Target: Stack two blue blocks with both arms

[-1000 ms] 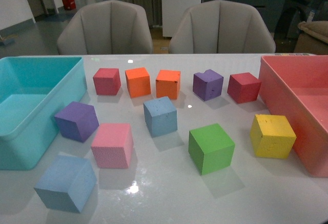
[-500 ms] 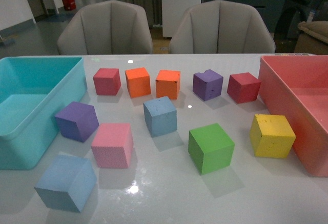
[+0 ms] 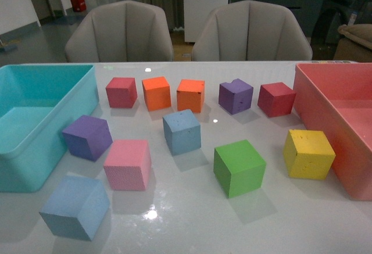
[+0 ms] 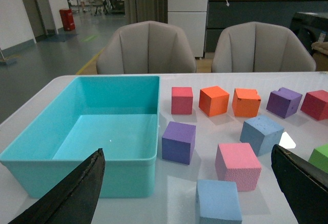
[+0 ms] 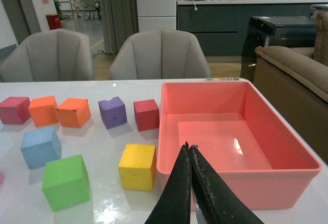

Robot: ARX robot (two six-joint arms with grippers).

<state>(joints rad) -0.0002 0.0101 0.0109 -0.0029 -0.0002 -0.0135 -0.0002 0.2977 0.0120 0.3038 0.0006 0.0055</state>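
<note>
Two dusty-blue blocks lie apart on the white table. One blue block (image 3: 182,131) sits mid-table; it also shows in the left wrist view (image 4: 262,135) and the right wrist view (image 5: 40,146). The other blue block (image 3: 75,207) sits near the front left edge and shows in the left wrist view (image 4: 218,201). Neither arm shows in the front view. My left gripper (image 4: 189,193) is open and empty, its fingers spread wide short of the near blue block. My right gripper (image 5: 187,149) is shut and empty, in front of the pink bin.
A turquoise bin (image 3: 35,149) stands at the left, a pink bin (image 3: 325,114) at the right. Red (image 3: 121,92), two orange (image 3: 156,93), purple (image 3: 235,96) and red (image 3: 276,99) cubes line the back. Purple (image 3: 87,137), pink (image 3: 127,164), green (image 3: 239,168) and yellow (image 3: 308,154) cubes sit nearer.
</note>
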